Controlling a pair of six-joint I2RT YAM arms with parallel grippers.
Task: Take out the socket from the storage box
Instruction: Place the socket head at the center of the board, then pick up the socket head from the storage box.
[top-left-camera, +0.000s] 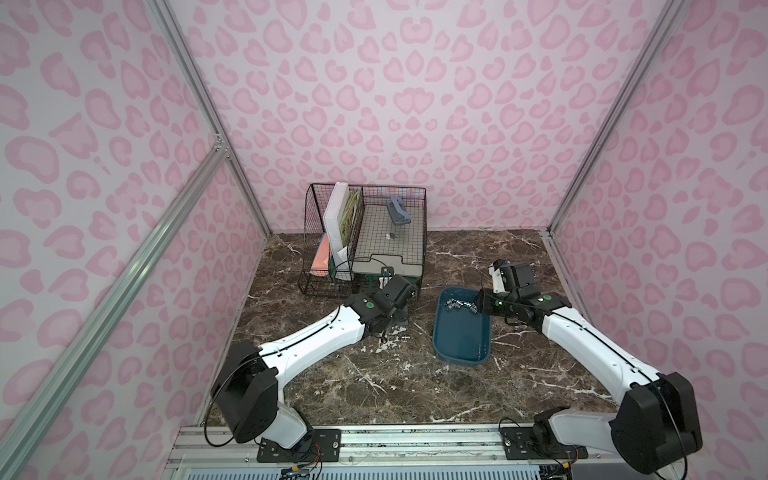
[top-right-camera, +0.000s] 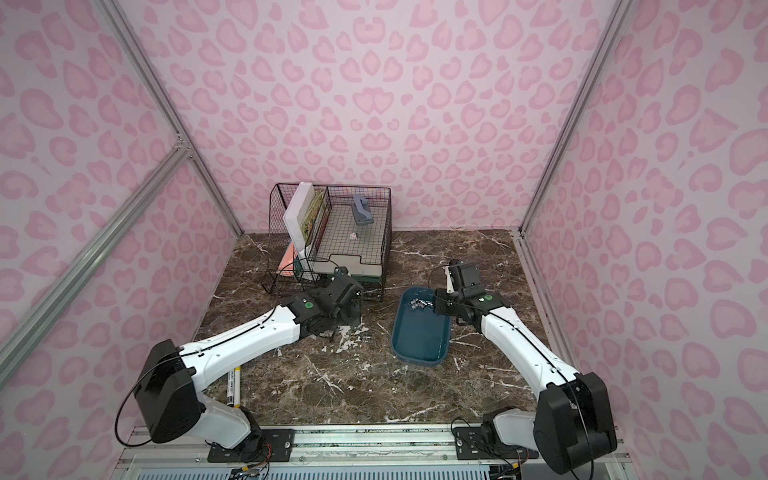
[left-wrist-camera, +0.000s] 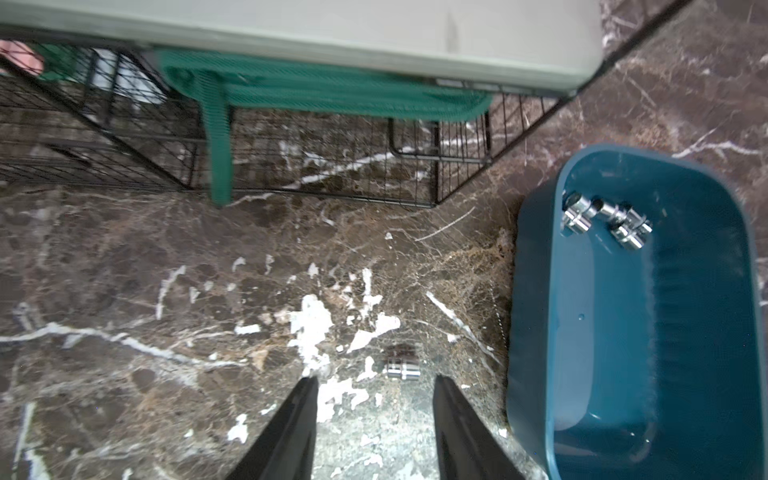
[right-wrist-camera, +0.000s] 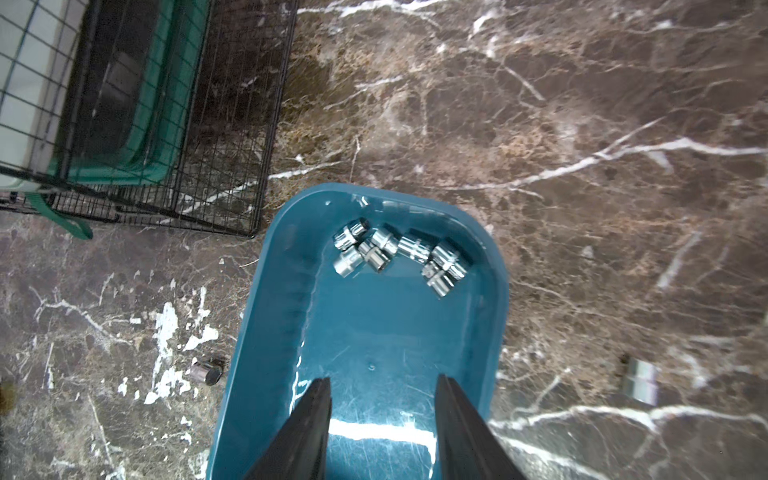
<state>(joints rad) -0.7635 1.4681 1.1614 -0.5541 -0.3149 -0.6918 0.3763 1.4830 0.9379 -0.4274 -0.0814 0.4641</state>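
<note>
A dark marble table (top-left-camera: 374, 386) carries a teal storage box (top-left-camera: 461, 340), which lies right of the table's middle. A cluster of shiny sockets (right-wrist-camera: 399, 253) sits at the box's far end. One loose socket (left-wrist-camera: 402, 368) lies on the table beside the box's left wall, just past the left gripper (left-wrist-camera: 376, 379), whose fingers are spread and empty. The right gripper (right-wrist-camera: 384, 378) is over the box's interior, fingers likewise spread and empty. A black wire organiser (top-left-camera: 424, 237) stands at the table's far edge.
</note>
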